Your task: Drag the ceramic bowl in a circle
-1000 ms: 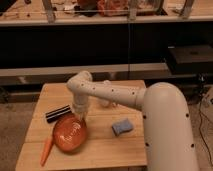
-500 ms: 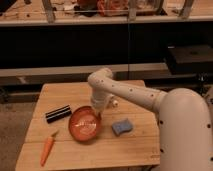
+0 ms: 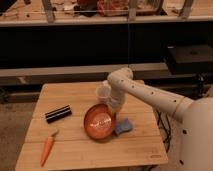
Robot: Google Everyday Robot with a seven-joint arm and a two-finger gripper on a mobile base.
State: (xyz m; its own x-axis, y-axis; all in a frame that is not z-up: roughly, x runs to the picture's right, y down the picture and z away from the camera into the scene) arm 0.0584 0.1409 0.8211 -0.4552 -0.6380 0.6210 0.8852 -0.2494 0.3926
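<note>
Wooden table [image 3: 75, 145], gripper [image 3: 113, 111] at ceramic bowl [image 3: 99, 122]

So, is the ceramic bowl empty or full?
Empty: the ceramic bowl shows bare glossy orange inside. The gripper is at its right rim.

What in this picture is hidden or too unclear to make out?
- Gripper: in the camera view it sits at the bowl's far right rim, but the arm's own wrist covers it, so its hold on the bowl is unclear.
- White cup: partly hidden behind the arm.
- Blue sponge: partly hidden by the gripper.
- Shelf items at top: cut off by the edge.
</note>
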